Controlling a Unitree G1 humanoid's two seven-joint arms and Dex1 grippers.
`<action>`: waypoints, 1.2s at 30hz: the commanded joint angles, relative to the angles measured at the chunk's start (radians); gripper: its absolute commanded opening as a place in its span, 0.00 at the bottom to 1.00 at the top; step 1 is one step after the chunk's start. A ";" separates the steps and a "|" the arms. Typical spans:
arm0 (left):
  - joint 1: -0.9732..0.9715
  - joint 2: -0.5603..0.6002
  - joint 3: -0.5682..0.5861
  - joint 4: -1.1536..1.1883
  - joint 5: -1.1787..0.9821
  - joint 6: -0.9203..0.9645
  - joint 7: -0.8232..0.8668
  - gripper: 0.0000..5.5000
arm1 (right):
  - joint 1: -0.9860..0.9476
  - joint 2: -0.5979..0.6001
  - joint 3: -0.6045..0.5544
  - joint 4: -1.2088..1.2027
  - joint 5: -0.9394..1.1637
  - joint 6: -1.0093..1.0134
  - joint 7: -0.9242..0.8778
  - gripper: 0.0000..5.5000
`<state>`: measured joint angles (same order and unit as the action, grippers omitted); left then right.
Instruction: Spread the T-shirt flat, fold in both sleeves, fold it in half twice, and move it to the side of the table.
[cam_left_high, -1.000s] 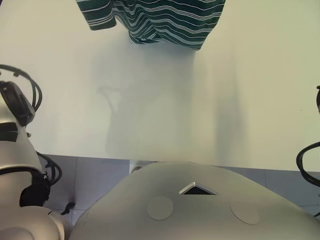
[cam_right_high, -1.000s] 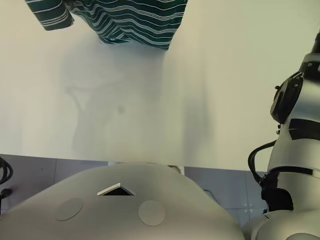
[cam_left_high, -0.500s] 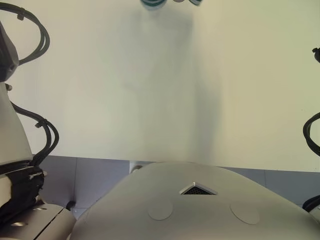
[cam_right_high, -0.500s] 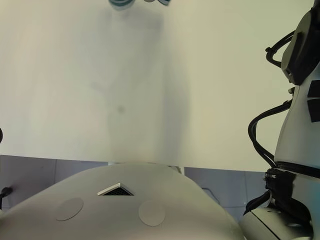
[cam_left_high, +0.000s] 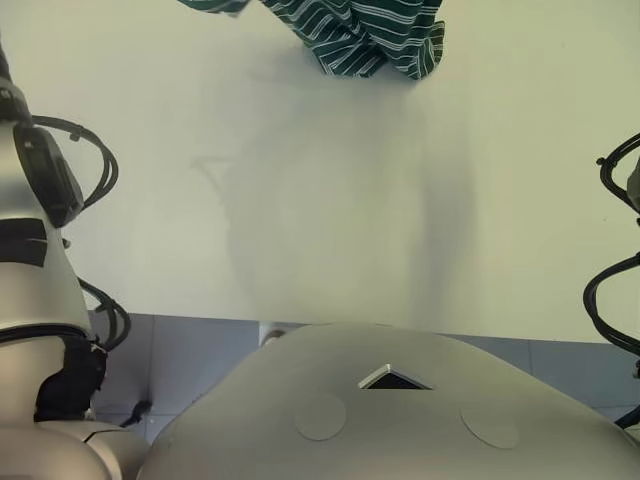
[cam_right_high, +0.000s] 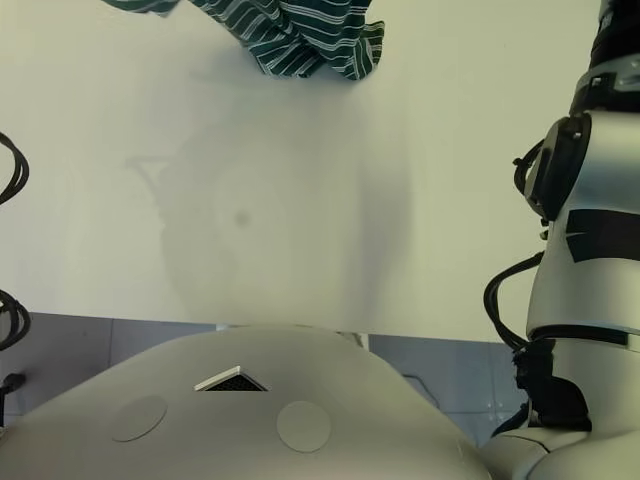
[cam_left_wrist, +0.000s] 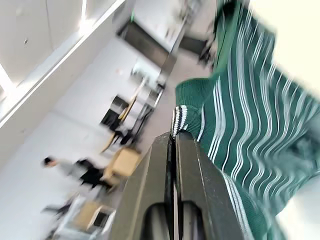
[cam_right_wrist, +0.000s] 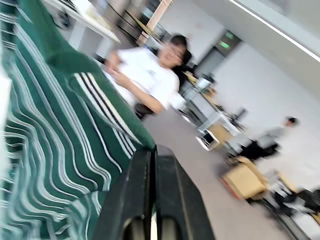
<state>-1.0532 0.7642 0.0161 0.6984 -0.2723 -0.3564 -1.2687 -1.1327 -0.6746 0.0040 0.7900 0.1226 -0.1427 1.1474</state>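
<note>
Shirt (cam_left_high: 368, 36): green w/ white stripes, bunched, over far part of table (cam_left_high: 300, 200).
L gripper (cam_left_wrist: 174, 138): fingers together, pinching shirt edge.
R gripper (cam_right_wrist: 152, 149): same, pinching shirt edge.

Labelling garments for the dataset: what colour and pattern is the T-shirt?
The T-shirt is dark green with thin white stripes, clearest in the left wrist view.

The dark green, white-striped T-shirt (cam_left_high: 365, 40) is held bunched and crumpled. One banded edge is pinched between the closed left fingers (cam_left_wrist: 155, 190), another between the closed right fingers (cam_right_wrist: 135, 195), and the cloth falls from both in loose folds.
</note>
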 joint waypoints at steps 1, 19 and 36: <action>0.010 -0.009 0.017 -0.104 -0.030 0.100 0.004 0.00 | 0.002 -0.036 -0.034 -0.044 0.024 0.063 -0.005 0.00; 0.126 -0.020 0.094 -0.487 -0.259 0.562 0.078 0.00 | 0.111 -0.076 -0.114 -0.400 0.245 0.419 0.024 0.00; 0.231 -0.055 0.071 -0.411 -0.151 0.327 0.060 0.00 | 0.091 -0.051 -0.076 -0.258 0.106 0.233 -0.063 0.00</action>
<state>-0.8826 0.6870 0.0831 0.3755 -0.3933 -0.0821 -1.1915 -1.0710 -0.7103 -0.0748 0.5613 0.2169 0.0770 1.0581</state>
